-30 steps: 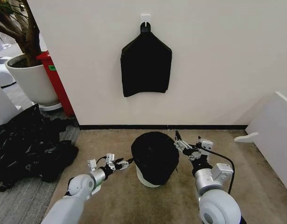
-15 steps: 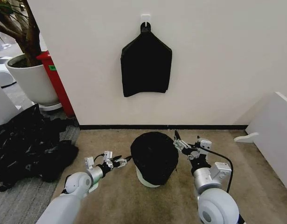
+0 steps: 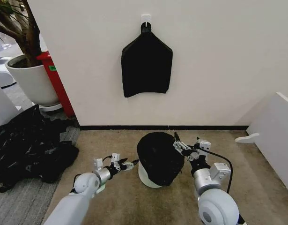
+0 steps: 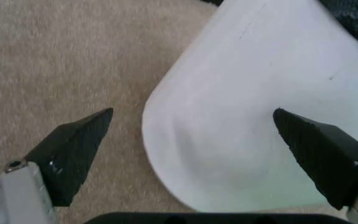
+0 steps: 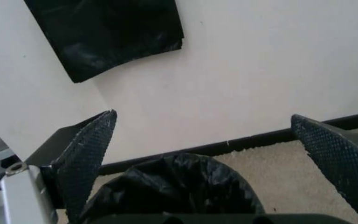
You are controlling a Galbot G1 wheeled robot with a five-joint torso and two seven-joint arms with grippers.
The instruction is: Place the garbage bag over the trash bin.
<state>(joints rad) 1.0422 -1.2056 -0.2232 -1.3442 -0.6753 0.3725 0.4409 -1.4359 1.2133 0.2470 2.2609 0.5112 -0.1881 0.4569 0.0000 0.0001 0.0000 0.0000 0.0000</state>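
Note:
The trash bin (image 3: 144, 174) stands on the carpet in front of the wall, and the glossy black garbage bag (image 3: 158, 157) covers its top and most of its side. Only a cream-white strip near the base shows on its left. My left gripper (image 3: 129, 165) is open, low beside that bare wall and touching it. The left wrist view has the bin wall (image 4: 260, 116) between the spread fingers of the left gripper (image 4: 193, 113), with a bag edge (image 4: 356, 16) above. My right gripper (image 3: 177, 143) is open at the bag's upper right edge. In its wrist view the right gripper (image 5: 202, 116) hangs above the bag (image 5: 179, 189).
A flat black bundle (image 3: 146, 70) hangs from a wall hook. A big black plastic heap (image 3: 26, 145) lies on the floor at the left, behind it a white plant pot (image 3: 33, 82) and a red post (image 3: 57, 84). A white panel (image 3: 275, 131) stands at the right.
The bagged bin has shifted slightly to the right, showing more white wall on its left. My left gripper drew back, then came in again low at the bin's base. The right gripper hardly moved.

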